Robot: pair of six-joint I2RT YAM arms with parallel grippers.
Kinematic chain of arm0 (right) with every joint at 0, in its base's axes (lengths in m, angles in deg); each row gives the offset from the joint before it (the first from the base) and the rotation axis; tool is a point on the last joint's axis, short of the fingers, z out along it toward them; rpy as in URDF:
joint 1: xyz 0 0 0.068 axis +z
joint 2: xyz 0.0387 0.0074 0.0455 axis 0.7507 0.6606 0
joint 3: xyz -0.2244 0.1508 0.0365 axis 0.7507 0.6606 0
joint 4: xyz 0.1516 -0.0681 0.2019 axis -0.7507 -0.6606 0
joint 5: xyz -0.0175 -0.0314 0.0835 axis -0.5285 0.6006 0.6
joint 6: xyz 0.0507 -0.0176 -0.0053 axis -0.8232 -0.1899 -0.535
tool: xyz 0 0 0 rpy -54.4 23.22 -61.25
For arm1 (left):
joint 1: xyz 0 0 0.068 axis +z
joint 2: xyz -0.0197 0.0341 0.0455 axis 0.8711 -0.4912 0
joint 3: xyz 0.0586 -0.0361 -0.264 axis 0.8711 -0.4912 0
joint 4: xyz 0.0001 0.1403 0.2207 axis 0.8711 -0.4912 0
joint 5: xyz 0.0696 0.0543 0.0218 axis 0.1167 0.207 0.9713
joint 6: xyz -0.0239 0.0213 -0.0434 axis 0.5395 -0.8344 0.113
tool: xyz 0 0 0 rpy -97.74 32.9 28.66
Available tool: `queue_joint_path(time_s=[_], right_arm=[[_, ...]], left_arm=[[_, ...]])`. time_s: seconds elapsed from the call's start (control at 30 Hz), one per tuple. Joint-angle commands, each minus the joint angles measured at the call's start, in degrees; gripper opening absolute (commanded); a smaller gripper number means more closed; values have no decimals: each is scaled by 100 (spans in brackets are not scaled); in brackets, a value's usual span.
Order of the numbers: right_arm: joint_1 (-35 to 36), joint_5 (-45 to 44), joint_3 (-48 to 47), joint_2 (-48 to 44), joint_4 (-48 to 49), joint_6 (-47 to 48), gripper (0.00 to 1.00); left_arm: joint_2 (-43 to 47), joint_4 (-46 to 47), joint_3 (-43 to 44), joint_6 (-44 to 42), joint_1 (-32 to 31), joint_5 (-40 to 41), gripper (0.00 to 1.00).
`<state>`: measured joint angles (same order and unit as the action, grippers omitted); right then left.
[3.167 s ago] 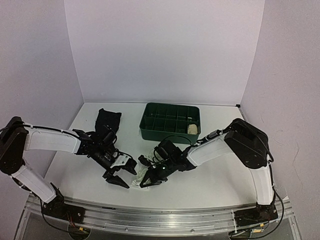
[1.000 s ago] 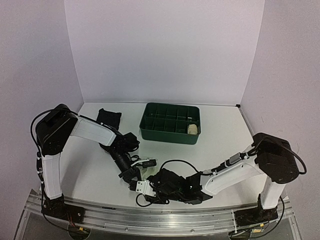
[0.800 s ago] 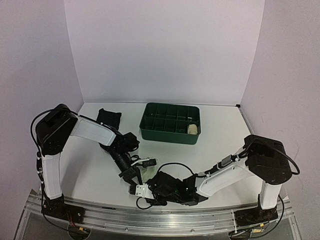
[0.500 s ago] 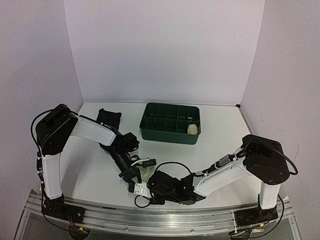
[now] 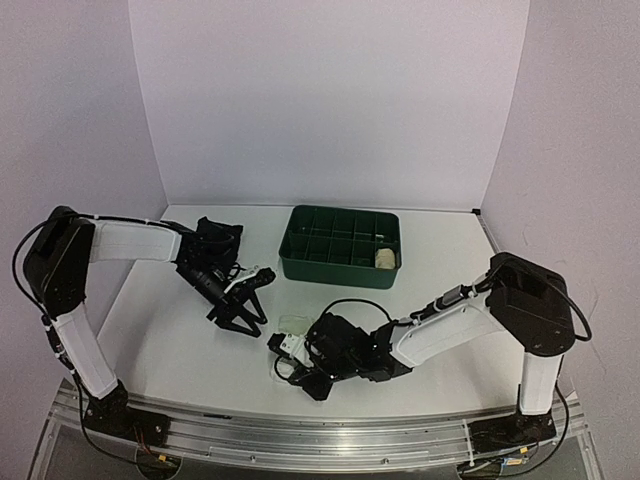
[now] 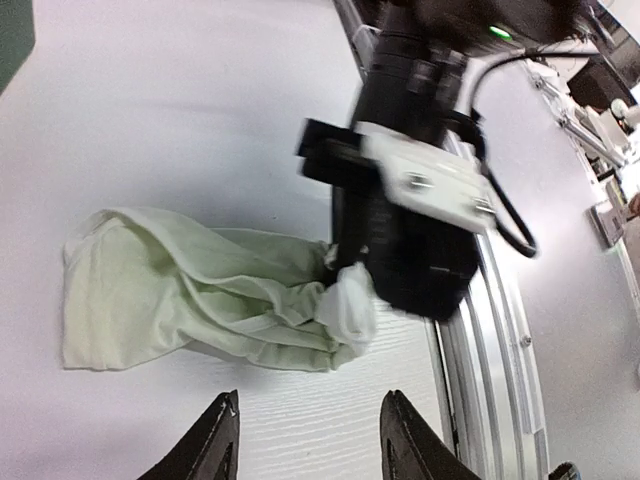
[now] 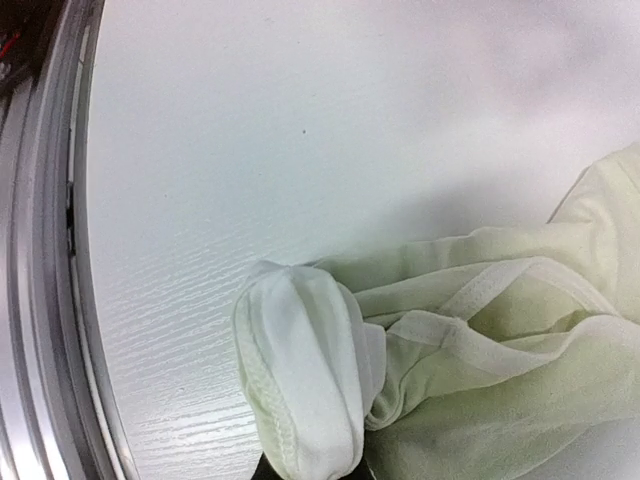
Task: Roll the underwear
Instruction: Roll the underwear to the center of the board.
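Right end effector point(image 6: 338, 265) pinches the white underwear point(image 6: 190, 300) by its bunched end, fingertips buried in cloth. Left end effector point(image 6: 308, 425) hangs open over the counter point(image 6: 150, 120), finger bases cut off.

The white underwear point(image 6: 200, 290) lies crumpled and drawn out long on the worktop point(image 5: 180, 340), in front of the green tray point(image 5: 300, 262), toward the near edge. It is thin, pale cloth in loose folds. One end is spread fairly flat, and the other is bunched into a small knob pinched by the right end effector point(image 6: 340, 270). The black underwear point(image 5: 218, 238) lies flat on the worktop left of the tray, only partly in view. The cream underwear point(image 5: 385, 258), rolled up, sits in the tray's near right corner compartment.
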<state>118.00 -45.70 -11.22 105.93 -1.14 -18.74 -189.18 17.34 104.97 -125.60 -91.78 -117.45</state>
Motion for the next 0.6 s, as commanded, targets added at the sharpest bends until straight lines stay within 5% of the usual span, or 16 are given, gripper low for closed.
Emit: queue_joint_path(time_s=[0.0, 0.23, 0.57], right_arm=[[-413, 1620, -192, 359, -423, -1338, 0], [-772, 2632, -662, 876, -447, -2220, 0], [-853, 3048, -1008, 1192, -547, -2495, 0]], left_arm=[[936, 592, -925, -1177, -351, 367, 47], [2109, 3349, -2596, -1208, -1461, 1856, 62], [1248, 4343, -2473, -1484, -1948, 2815, 62]])
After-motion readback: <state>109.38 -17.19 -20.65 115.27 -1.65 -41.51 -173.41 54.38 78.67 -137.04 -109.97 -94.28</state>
